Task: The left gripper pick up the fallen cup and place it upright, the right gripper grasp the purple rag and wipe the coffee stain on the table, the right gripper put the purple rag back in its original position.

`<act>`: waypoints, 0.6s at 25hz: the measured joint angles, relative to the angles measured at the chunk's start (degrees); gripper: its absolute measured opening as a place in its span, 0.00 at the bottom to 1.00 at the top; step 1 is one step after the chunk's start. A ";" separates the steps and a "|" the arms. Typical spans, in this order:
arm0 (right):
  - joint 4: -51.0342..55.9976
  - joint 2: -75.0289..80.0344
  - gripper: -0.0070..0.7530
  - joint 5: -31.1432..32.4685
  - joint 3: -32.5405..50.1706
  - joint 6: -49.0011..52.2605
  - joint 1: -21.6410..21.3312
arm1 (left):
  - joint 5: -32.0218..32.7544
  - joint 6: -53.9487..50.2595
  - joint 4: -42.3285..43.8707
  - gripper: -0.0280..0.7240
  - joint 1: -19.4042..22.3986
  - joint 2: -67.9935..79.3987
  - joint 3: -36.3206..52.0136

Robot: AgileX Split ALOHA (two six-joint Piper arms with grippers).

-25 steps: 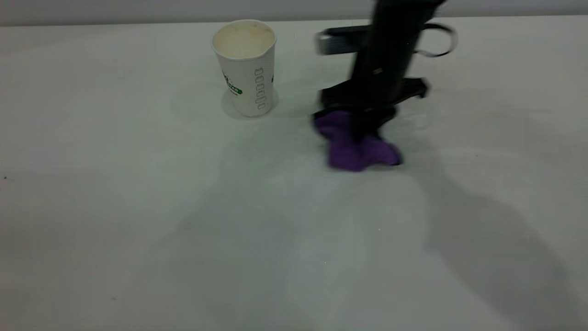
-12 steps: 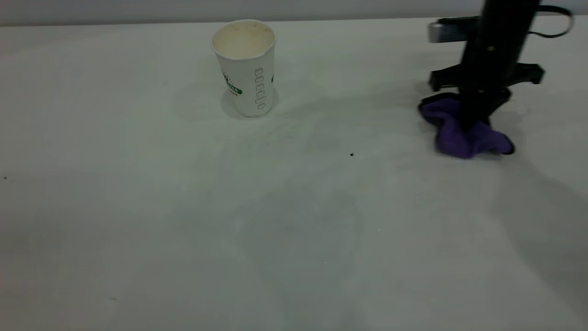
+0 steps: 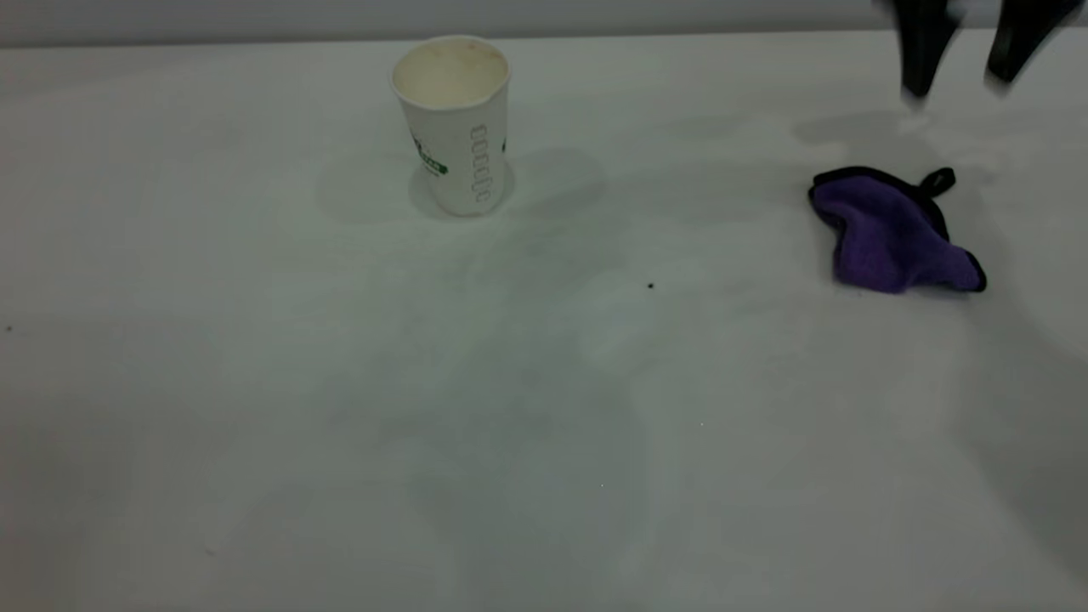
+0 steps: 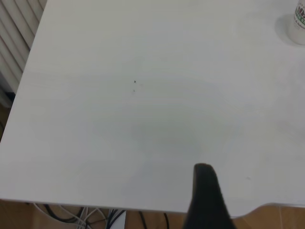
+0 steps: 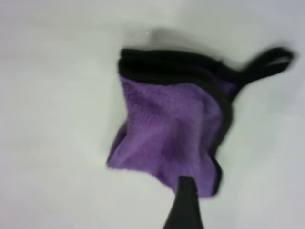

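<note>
The cup [image 3: 455, 119] stands upright at the back of the table [image 3: 340, 382], its cream inside showing; its base also shows in the left wrist view [image 4: 300, 21]. The purple rag [image 3: 892, 234] lies crumpled on the right side, its black loop toward the back, with nothing touching it. My right gripper [image 3: 956, 83] hangs open above and behind it; one dark finger [image 5: 186, 202] shows over the purple rag [image 5: 171, 133]. No coffee stain shows, only a tiny black speck [image 3: 650, 286]. My left gripper [image 4: 233, 181] is parked open near the table's edge, far from the cup.
The table's near edge [image 4: 143, 207] has cables hanging below it. A wall runs along the table's far edge [image 3: 595, 17]. Soft shadows lie across the middle of the table.
My right gripper carried the purple rag from the middle to the right, opened, let it go and rose. The rag now lies loose. The cup has not moved.
</note>
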 joint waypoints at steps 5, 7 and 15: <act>1.75 -10.86 0.97 2.13 -0.86 -0.97 0.71 | 0.00 0.00 0.00 0.79 0.00 0.00 0.00; 1.86 -15.73 0.97 2.34 -0.46 -1.11 2.06 | 0.00 0.00 0.00 0.79 0.00 0.00 0.00; 0.00 -45.74 0.96 3.07 22.93 -1.59 10.53 | 0.00 -0.06 0.00 0.79 0.00 0.00 0.00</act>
